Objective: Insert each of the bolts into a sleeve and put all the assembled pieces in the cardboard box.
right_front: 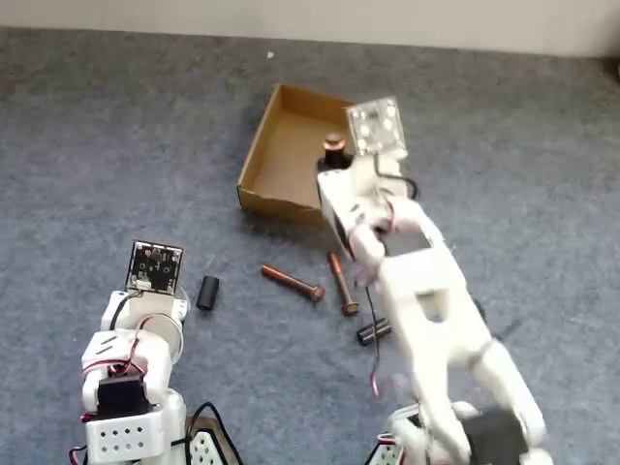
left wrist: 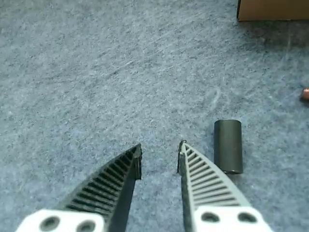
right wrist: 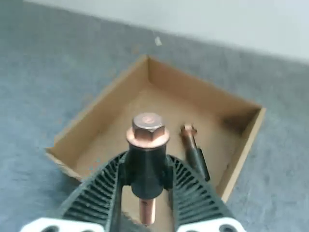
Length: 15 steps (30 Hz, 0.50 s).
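Observation:
My right gripper (right wrist: 145,170) is shut on a black sleeve with a copper bolt (right wrist: 147,130) through it, held upright over the open cardboard box (right wrist: 198,89). Another assembled piece (right wrist: 195,151) lies inside the box by one wall. From above, the held piece (right_front: 335,149) hangs over the box (right_front: 286,145). My left gripper (left wrist: 160,157) stands open low over the carpet, with a loose black sleeve (left wrist: 228,146) just beside one finger. Two bare bolts (right_front: 291,283) (right_front: 342,283) and a second loose sleeve (right_front: 373,332) lie between the arms.
Grey carpet covers the whole floor. The left arm (right_front: 136,358) sits at the near left, with the loose sleeve (right_front: 207,292) just to its right. A corner of the box (left wrist: 273,9) and a bolt tip (left wrist: 305,94) show at the left wrist view's edge.

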Motion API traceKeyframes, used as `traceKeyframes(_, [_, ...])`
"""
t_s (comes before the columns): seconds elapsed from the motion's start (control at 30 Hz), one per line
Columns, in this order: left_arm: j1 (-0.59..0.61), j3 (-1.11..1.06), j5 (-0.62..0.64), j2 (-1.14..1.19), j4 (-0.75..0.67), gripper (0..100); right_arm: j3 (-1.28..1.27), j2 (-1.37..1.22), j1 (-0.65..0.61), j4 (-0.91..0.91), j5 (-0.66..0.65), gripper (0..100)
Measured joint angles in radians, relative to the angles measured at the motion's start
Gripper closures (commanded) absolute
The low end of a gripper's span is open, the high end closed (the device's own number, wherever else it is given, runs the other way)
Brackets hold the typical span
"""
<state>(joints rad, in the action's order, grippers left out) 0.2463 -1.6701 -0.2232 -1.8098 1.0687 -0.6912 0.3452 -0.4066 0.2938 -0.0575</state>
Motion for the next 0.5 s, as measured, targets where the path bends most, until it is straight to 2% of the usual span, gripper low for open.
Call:
traceKeyframes(0.07, [0.000, 0.000, 0.000, 0.000, 0.000, 85, 0.063, -0.132, 0.011, -0.003, 0.000, 96.0])
traceKeyframes(0.23, [0.000, 0.000, 0.000, 0.000, 0.000, 85, 0.212, -0.373, 0.040, 0.044, 0.000, 78.3])
traceKeyframes(0.37, [0.000, 0.000, 0.000, 0.000, 0.000, 85, 0.358, -0.434, 0.048, 0.213, 0.000, 77.9])
traceKeyframes(0.5, [0.000, 0.000, 0.000, 0.000, 0.000, 85, 0.463, -0.417, 0.046, 0.468, 0.020, 77.9])
